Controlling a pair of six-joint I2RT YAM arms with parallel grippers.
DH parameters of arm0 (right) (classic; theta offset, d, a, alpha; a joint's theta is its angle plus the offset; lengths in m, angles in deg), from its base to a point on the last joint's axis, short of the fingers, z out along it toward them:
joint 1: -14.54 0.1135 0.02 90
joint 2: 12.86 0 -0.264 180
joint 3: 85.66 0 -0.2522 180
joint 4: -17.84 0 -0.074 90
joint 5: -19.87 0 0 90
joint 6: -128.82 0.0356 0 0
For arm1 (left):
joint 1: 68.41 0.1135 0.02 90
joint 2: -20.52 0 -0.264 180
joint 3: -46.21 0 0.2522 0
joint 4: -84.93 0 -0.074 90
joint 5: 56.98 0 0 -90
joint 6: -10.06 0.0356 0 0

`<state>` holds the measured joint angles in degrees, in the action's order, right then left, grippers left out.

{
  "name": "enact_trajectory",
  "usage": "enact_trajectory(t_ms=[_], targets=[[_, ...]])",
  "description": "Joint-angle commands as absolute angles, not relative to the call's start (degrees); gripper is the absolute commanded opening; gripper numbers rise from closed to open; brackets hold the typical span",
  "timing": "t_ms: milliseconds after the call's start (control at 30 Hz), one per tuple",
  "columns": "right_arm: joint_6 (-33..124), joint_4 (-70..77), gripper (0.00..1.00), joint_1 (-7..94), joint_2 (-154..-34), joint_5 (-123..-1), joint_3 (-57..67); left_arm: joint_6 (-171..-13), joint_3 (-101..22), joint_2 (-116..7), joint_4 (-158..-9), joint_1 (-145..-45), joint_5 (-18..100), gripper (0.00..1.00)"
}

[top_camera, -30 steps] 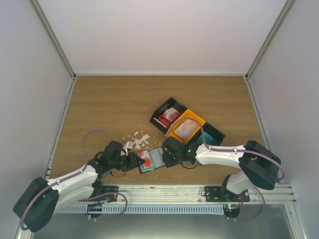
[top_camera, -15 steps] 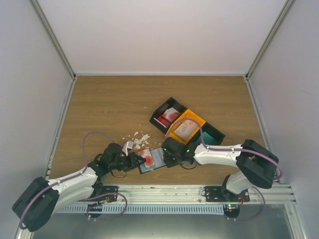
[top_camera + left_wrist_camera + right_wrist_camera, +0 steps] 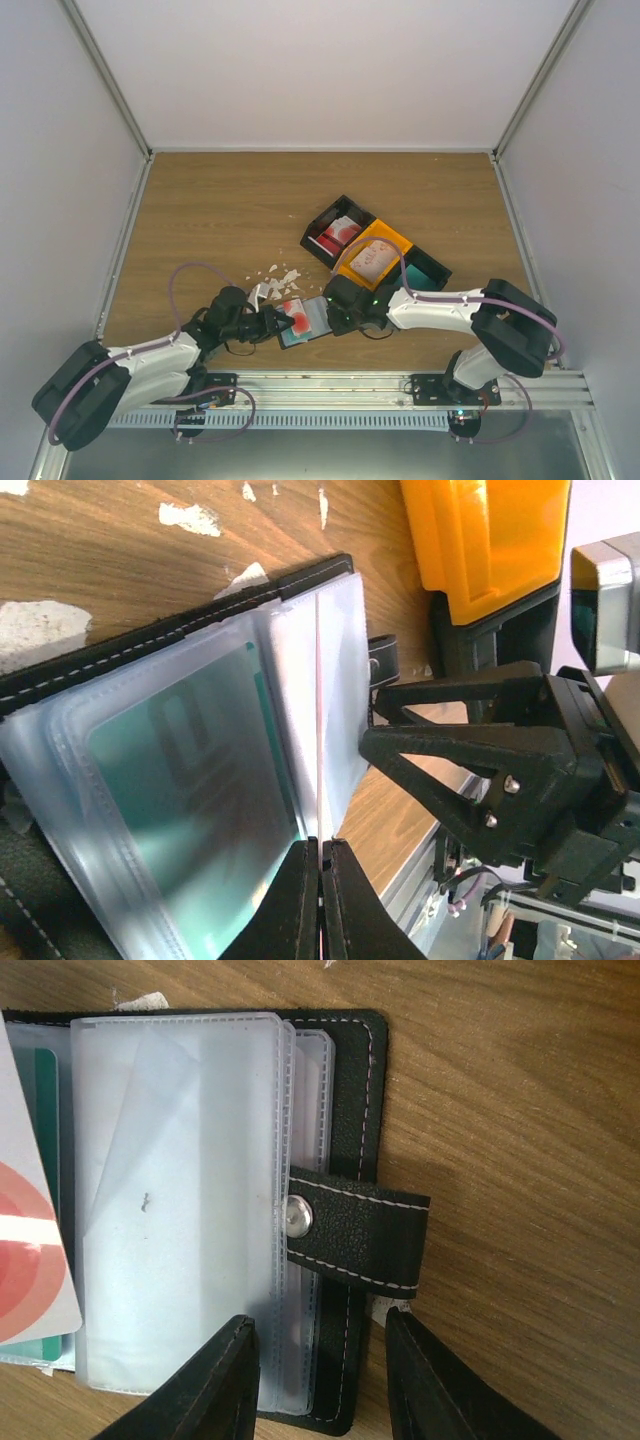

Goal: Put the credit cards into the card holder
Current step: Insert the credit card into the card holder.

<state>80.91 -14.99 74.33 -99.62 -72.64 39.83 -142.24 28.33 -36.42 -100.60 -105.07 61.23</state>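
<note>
The black card holder lies open on the table between my grippers, its clear sleeves up. My left gripper is shut on a red-and-white credit card, held edge-on over the sleeves; it is a thin white line in the left wrist view. A teal card sits inside a sleeve. My right gripper is open, its fingers astride the holder's right edge by the snap strap. The red-and-white card shows at the left of the right wrist view.
Three open bins stand in a row behind the holder: a black one with red-and-white cards, an orange one with a pale pinkish card, and a black one with teal inside. Small white scraps lie left of the bins.
My left gripper has edged the red-and-white card slightly right and further over the holder. My right gripper has closed somewhat at the holder's edge.
</note>
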Motion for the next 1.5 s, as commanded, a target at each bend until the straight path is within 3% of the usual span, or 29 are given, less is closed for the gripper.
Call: enact_trajectory(t_ms=[0,933,1233,1467], targets=[[82.0,-17.2,0.36,74.8,-101.6,-73.0,40.3,-140.8,28.9,-38.8,-106.2,-105.5,60.9,0.00],[83.9,-15.0,0.35,74.3,-98.2,-72.6,42.6,-145.1,29.1,-47.8,-114.4,-108.7,60.3,0.00],[84.9,-16.8,0.44,74.1,-94.3,-74.9,42.8,-143.5,27.8,-48.9,-117.1,-109.3,60.5,0.00],[84.7,-13.9,0.45,73.6,-94.9,-72.7,44.0,-144.1,26.8,-54.8,-121.8,-109.8,60.4,0.00]])
